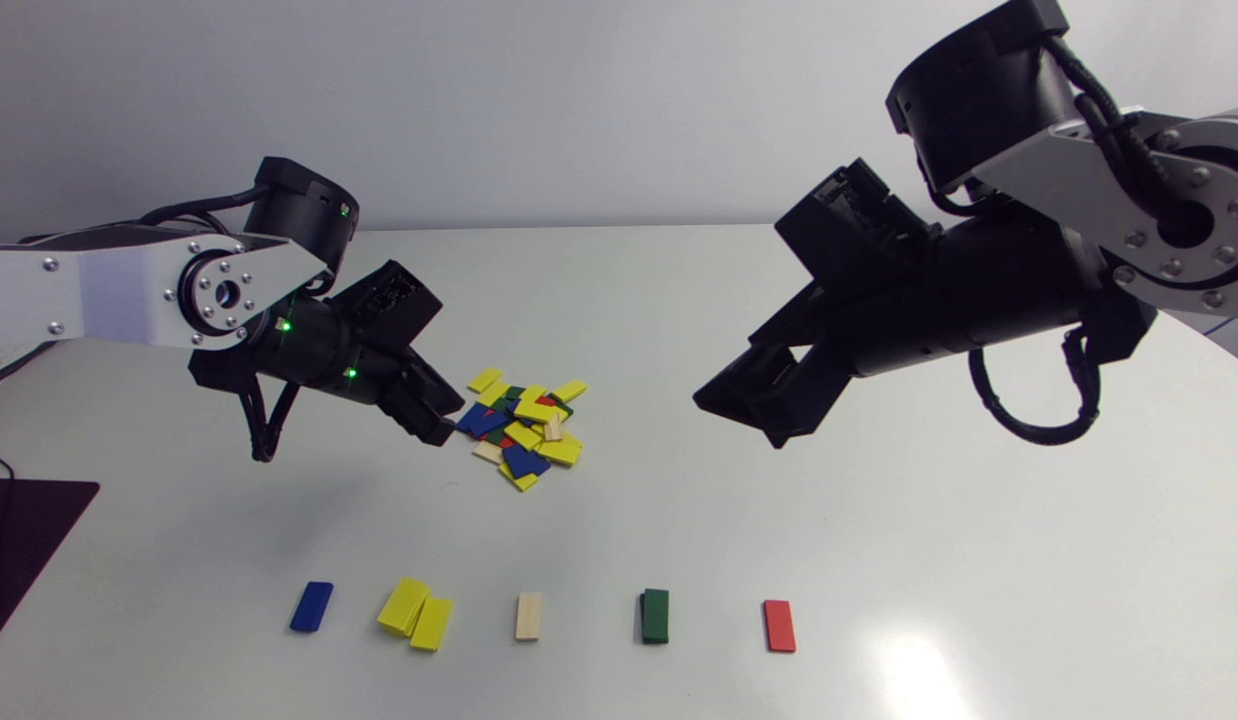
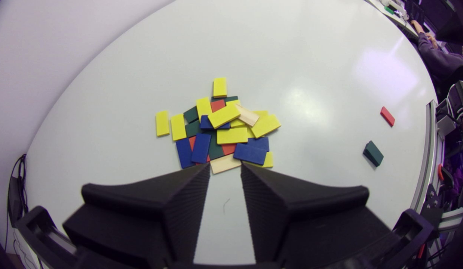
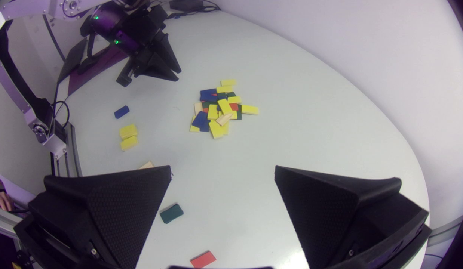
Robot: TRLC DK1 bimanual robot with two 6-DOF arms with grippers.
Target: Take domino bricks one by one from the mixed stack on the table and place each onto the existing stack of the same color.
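A: Item one, location?
B: One mixed heap of flat yellow, blue, green, red and pale wooden domino bricks [image 2: 220, 127], mid-counter [image 2: 291, 56], just ahead of the left claw [image 2: 225, 170]; its fingers are parted, holding nothing.
A: And the right claw [image 3: 222, 172]?
B: Well apart from the heap, spread wide, unladen.

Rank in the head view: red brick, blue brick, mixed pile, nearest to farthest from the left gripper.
1. Mixed pile, right beside the left gripper.
2. Blue brick, left end of the front row.
3. Red brick, right end of that row.
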